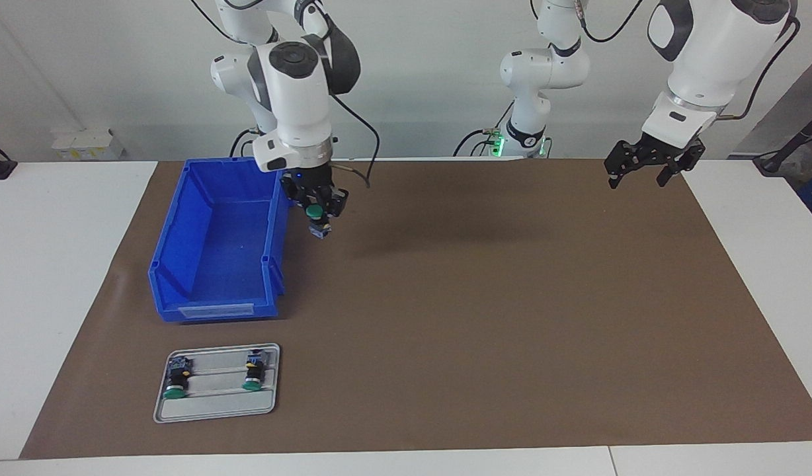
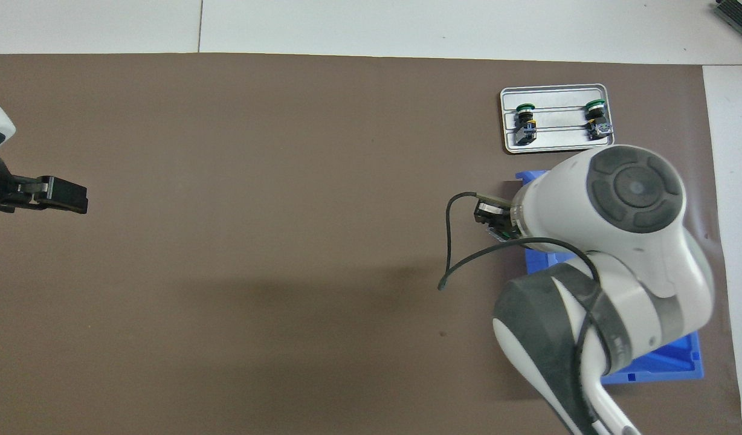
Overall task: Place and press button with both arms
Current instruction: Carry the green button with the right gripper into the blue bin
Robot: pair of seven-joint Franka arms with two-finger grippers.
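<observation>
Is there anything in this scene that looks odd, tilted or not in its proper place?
Nothing stands out. The right gripper holds one green-capped black push-button in the air beside the blue plastic bin. Two more lie in rows on the grey metal tray. The left gripper waits open above the brown mat.

I count three buttons (image 1: 315, 213), one blue bin (image 1: 217, 244), one grey tray (image 1: 217, 404), two arms (image 1: 300, 99), one brown mat (image 1: 512, 317).
</observation>
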